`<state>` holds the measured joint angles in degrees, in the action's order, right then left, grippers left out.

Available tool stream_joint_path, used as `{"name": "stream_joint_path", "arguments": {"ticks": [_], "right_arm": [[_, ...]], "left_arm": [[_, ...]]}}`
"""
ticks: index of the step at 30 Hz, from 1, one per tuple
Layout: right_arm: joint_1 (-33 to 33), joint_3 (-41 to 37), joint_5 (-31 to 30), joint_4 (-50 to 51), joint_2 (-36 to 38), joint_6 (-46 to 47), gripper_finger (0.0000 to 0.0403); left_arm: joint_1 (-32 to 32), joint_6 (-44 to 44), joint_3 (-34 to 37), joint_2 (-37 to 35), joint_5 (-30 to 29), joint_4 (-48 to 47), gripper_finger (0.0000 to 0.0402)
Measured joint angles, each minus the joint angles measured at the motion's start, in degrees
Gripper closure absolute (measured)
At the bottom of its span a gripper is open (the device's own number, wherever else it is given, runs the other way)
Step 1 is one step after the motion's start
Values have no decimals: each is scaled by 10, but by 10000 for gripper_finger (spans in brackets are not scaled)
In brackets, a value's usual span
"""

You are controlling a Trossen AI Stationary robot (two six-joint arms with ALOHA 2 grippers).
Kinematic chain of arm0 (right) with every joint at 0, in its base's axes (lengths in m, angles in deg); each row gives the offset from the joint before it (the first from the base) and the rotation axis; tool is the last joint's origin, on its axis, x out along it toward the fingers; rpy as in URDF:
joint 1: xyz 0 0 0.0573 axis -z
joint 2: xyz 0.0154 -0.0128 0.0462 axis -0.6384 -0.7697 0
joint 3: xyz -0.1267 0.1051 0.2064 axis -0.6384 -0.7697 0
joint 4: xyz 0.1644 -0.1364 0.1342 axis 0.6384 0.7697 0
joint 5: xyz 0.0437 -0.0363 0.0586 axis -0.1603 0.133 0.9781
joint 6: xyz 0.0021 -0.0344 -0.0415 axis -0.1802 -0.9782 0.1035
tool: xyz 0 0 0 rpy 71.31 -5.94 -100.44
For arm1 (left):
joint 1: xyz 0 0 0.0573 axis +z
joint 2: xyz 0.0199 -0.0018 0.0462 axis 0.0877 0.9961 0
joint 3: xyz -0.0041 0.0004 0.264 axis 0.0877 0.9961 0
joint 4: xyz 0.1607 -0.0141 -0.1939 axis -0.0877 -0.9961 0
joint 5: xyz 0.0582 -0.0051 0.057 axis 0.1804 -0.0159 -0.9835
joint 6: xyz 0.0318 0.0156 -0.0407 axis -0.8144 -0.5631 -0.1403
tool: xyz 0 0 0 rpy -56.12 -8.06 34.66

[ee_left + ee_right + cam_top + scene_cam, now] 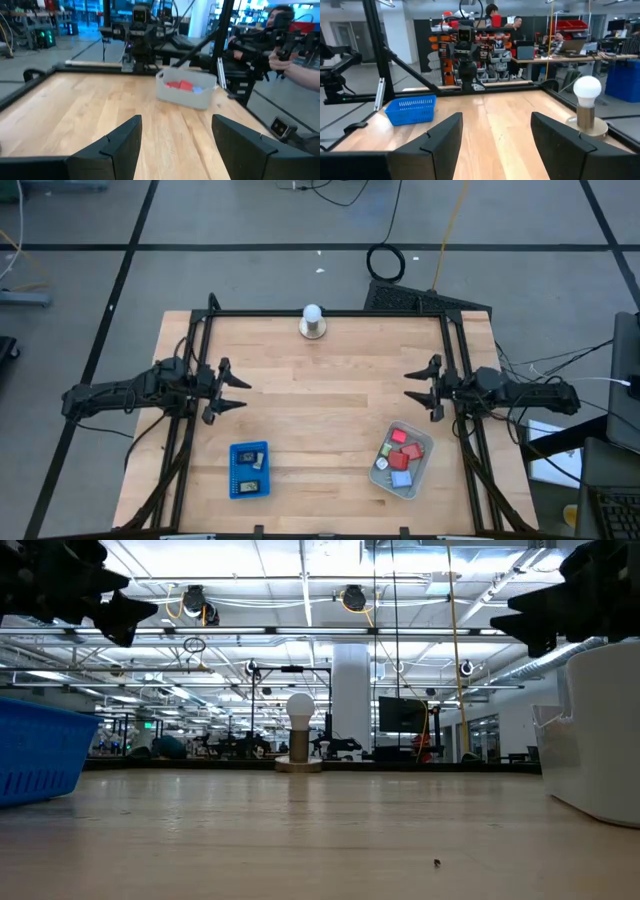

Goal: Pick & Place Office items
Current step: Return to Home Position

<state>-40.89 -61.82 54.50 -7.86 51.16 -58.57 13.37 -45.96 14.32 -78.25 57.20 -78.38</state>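
Several office items, red, pink and light-blue blocks (405,450), lie in the opaque grey bin (403,460) at the table's near right; red ones (179,85) show over its rim in the left wrist view. Two black rectangles with pale labels (251,459) lie in the flat blue tray (249,470) at the near left. My left gripper (235,391) hovers open above the table's left side, well away from the tray. My right gripper (418,388) hovers open over the right side, farther back than the bin. Both point toward the table's middle.
A white light bulb on a round metal base (313,322) stands at the middle of the table's far edge. A black frame (330,313) runs along the far, left and right edges. Bare wood lies between the two grippers. People sit at desks beyond the table (515,22).
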Motion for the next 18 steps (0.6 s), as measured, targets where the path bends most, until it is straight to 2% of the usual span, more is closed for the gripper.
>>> {"name": "stream_joint_path", "arguments": {"ticks": [6, 11, 18], "right_arm": [[5, -24, 0, -11, 0, 11, 177], [5, -56, 1, -58, 0, 15, 177], [5, -69, 0, -55, 0, 15, 177]], "left_arm": [[0, 6, 41, 0, 0, 44, 158], [0, 10, 62, 0, 0, 74, 158], [0, -5, 97, 0, 0, 90, 158]]}}
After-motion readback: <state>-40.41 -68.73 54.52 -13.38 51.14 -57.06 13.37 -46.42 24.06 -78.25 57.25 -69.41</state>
